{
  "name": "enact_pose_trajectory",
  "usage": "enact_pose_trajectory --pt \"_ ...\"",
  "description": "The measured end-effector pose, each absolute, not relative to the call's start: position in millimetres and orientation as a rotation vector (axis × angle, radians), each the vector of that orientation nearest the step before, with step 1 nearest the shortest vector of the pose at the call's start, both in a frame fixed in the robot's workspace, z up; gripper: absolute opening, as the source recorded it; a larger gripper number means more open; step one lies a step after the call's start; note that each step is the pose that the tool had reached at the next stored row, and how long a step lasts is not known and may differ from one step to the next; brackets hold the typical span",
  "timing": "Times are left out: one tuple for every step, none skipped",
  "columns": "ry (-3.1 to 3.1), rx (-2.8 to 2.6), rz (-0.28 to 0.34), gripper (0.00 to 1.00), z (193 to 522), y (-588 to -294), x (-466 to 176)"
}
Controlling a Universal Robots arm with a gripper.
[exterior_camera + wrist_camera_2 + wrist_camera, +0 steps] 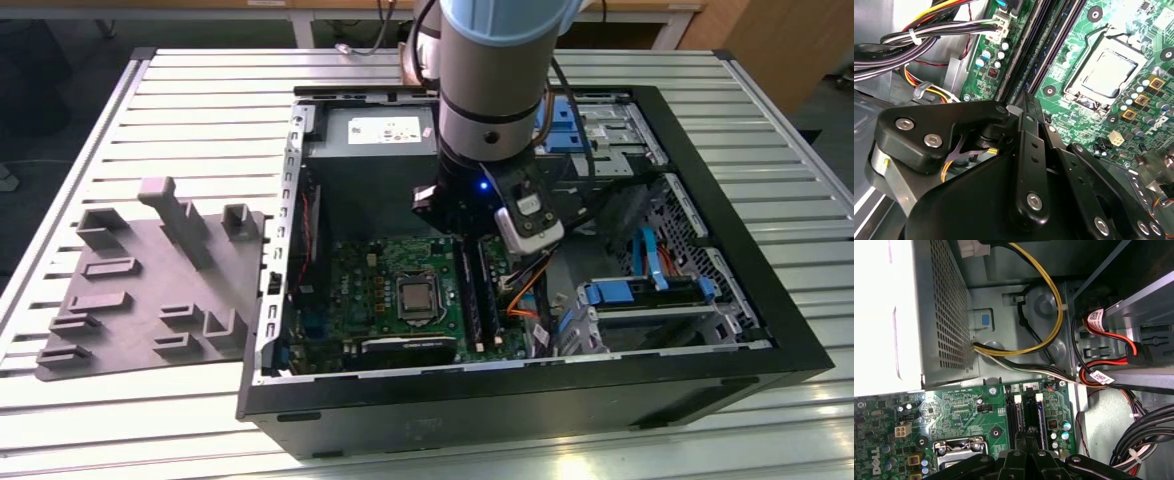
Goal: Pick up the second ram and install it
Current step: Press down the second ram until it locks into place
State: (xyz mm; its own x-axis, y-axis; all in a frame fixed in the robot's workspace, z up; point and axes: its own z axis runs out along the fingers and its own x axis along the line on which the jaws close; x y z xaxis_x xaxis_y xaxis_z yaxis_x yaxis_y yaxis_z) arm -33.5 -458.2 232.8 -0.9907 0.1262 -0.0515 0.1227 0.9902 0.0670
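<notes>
— One arm, straight down into the open case [534, 385] in the exterior view: why there?
— I have the gripper [469, 243] over the motherboard's [380, 275] slot strips [479, 300], upright so any push goes along them.
— Second wrist view?
— Jaws drawn together at the tips [1024, 102], no gap visible.
— First wrist view?
— I take the dark stick beneath the tips for the second ram [1030, 419], standing in its slot; whether it's seated, I can't tell.

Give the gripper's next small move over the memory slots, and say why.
Probably ease straight down, slowly: in the second wrist view the black gripper hangs close over the long black slot strips on the green motherboard, lined up along them. Whether it touches them is hidden.
</notes>
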Motion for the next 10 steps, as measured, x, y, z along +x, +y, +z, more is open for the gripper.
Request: enact_pose_trajectory --pt "3.078 0.193 0.098 0.11 232.8 -458.5 -33.5" --pt "3.078 0.193 0.099 0.11 232.8 -458.8 -33.5" --pt "3.078 0.193 0.098 0.11 232.8 -459.1 -33.5" --pt "3.078 0.193 0.099 0.11 232.8 -459.5 -33.5" --pt "3.078 0.193 0.099 0.11 232.8 -459.9 -33.5" --pt "3.078 0.193 0.098 0.11 232.8 -460.2 -33.5" --pt "3.078 0.193 0.098 0.11 232.8 -460.5 -33.5" --pt "3.078 0.193 0.098 0.11 232.8 -460.8 -33.5" --pt "3.078 0.193 0.098 0.11 232.8 -461.1 -33.5" --pt "3.078 0.193 0.098 0.11 232.8 -461.3 -33.5"
